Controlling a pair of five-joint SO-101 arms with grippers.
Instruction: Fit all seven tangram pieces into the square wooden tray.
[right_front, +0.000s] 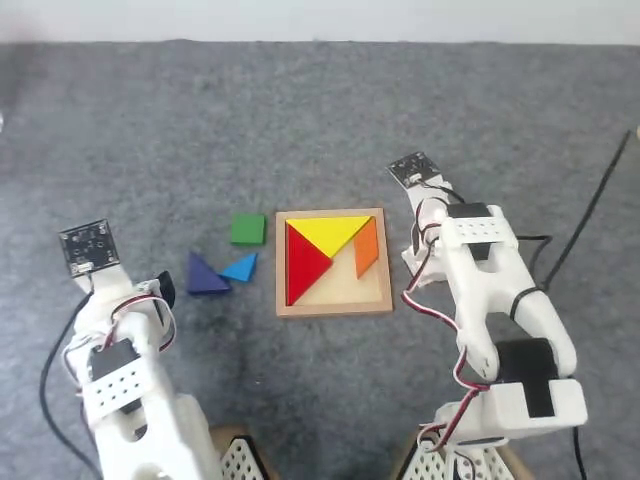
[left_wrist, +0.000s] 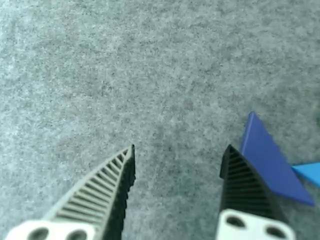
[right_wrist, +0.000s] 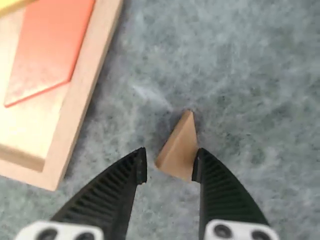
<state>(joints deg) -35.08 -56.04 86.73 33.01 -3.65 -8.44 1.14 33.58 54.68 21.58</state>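
Between the right gripper's ribbed black fingers, narrowly parted: a tan wooden triangle flat on grey felt, just beside the square wooden tray. Left gripper spread wide above felt, dark blue triangle beside one finger.

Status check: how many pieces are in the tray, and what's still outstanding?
Three of seven sit in the tray: yellow triangle, red triangle, orange parallelogram. In hand: the right hand is open astride the tan triangle on the carpet beside the tray, not yet gripped. Remaining: green square, dark blue triangle and light blue triangle outside the tray; the left hand is open next to the dark blue one.
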